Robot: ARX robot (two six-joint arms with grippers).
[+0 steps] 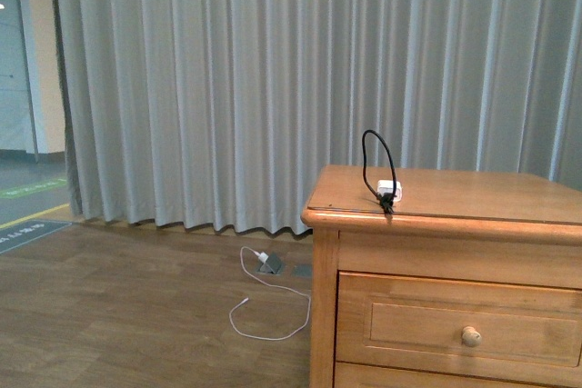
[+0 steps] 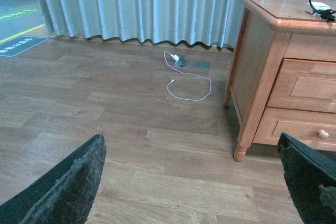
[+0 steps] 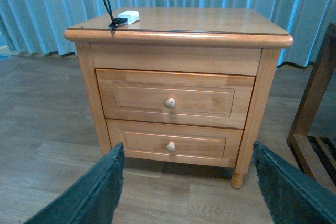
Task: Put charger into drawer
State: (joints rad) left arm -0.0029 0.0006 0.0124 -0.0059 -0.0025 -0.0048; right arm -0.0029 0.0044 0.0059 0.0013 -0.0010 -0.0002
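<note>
Left claw (image 2: 189, 195) and right claw (image 3: 191, 195) both gape empty; charger (image 1: 389, 192) sits near the front-left corner of the counter (image 1: 491, 193) above the shut drawer (image 3: 210, 95), probably light, so pinch its rigid white block (image 3: 128, 17), not the springy cable (image 1: 365, 159).

The small white charger with looped black cable (image 1: 389, 192) sits on the honey-brown wooden table (image 1: 496, 192) near its front left corner, above the upper knobbed wooden drawer (image 1: 414, 320).

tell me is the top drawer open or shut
Shut: the drawer front sits flush in the cabinet, no interior showing. The charger lies on top.
</note>
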